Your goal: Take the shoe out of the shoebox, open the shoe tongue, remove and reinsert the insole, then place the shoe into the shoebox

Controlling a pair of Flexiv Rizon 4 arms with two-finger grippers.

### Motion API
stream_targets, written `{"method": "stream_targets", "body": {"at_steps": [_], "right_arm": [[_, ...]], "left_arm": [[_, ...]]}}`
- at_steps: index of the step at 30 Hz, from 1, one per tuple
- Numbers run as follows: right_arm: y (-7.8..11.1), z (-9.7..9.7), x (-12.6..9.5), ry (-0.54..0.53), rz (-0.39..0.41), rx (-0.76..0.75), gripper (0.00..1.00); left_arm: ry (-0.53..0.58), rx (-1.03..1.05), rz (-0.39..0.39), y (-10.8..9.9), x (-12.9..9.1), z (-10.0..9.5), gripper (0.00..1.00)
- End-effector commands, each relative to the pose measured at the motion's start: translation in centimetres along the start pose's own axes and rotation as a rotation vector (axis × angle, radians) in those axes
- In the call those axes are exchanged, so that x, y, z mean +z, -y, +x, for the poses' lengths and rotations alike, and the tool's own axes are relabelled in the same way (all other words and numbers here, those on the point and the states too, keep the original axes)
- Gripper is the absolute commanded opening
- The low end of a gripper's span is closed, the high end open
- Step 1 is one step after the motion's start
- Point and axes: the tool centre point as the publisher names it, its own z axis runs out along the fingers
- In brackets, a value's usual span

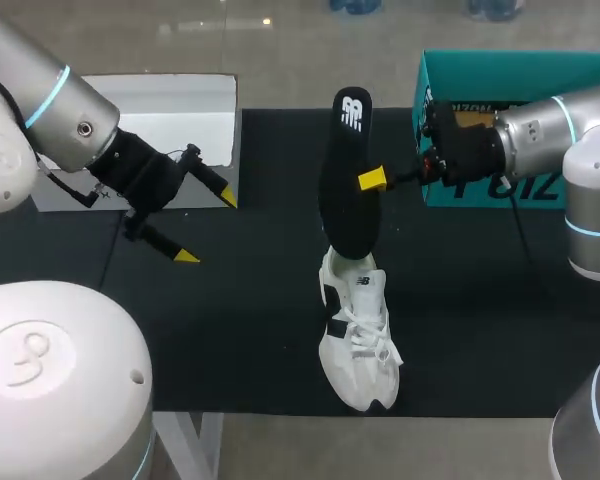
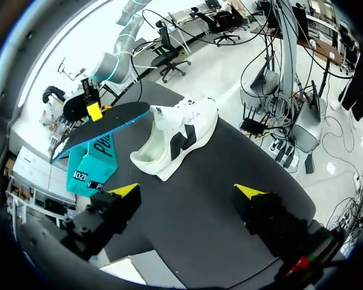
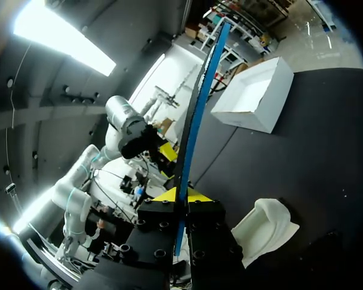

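A white shoe (image 1: 356,340) with black side marks lies on the black mat, toe toward the front edge. A black insole (image 1: 344,180) hangs tilted above it, its lower end at the shoe's opening. My right gripper (image 1: 374,180) is shut on the insole's edge at mid length. In the right wrist view the insole (image 3: 196,115) stands edge-on between the yellow tips of the right gripper (image 3: 180,194), beside the shoe (image 3: 263,229). My left gripper (image 1: 206,226) hovers open and empty, well left of the shoe. The left wrist view shows the left gripper (image 2: 187,191), the shoe (image 2: 175,142) and the insole (image 2: 103,124) ahead.
A teal shoebox (image 1: 510,70) stands at the back right, behind my right arm. A white open box stands at the back left, beyond the left gripper. The black mat (image 1: 240,340) covers the table.
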Motion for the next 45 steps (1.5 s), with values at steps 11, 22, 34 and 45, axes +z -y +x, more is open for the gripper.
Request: {"method": "stream_targets", "body": {"at_steps": [11,22,34,45], "right_arm": [[0.0,0.0,0.1,0.002,-0.001,0.0,0.0],[-0.4,-0.7,-0.7,0.018,0.003,-0.003,0.0],[-1.0,-5.2,-1.2,0.08,-0.033,-0.084,0.0],[0.2,-6.8,-1.0,0.13,-0.029,-0.107,0.0]], "left_arm": [[0.025,-0.162,-0.024,-1.0,1.2,-0.2,1.0],[0.025,-0.162,-0.024,-1.0,1.2,-0.2,1.0],[0.025,-0.162,-0.024,-1.0,1.2,-0.2,1.0],[0.025,-0.162,-0.024,-1.0,1.2,-0.2,1.0]]}}
